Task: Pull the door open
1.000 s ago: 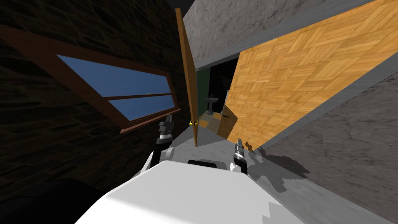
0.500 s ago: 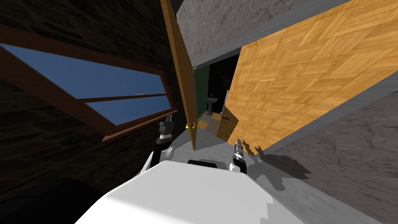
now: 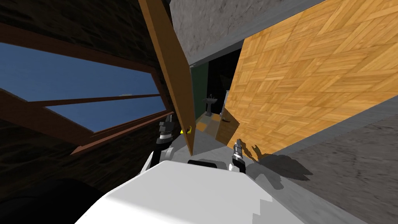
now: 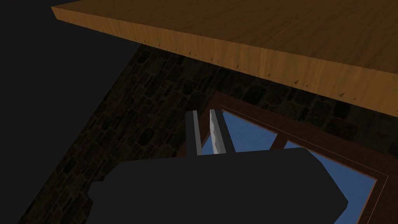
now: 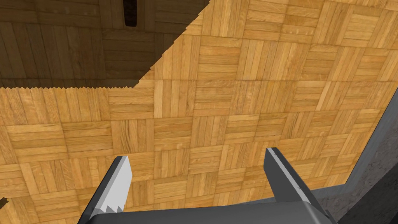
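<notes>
- Dark stone wall point(image 3: 97, 23) with a brown-framed window point(image 3: 77, 89) runs on your left, a parquet-patterned door with a dark handle on your right, and a mottled grey floor point(image 3: 342, 167) lies below.
- Other door: a flat brown wood-grain slab with square edges. It stands ajar and nearly edge-on to the head camera, between the stone wall and the parquet-patterned door.
- Handle point(image 3: 189, 130): small, yellow and low on the door's free edge.
- Through the gap you see a pedestal sink point(image 3: 210, 102) and a black area.
- Left gripper point(image 3: 168, 121) is away from the handle, on the window side, not touching it. Its blades are almost together with nothing between them, and they point at the window, with the door's edge passing over them.
- Right gripper point(image 3: 238, 146) is spread wide and empty, facing the parquet-patterned door.
- Step, as a judgement: you are driving forward past the brown door toward the dark handle of the parquet-patterned door, with no grip on it.
- Next, you likely need to drive on and bring the open right gripper to the dark handle of the parquet-patterned door.
</notes>
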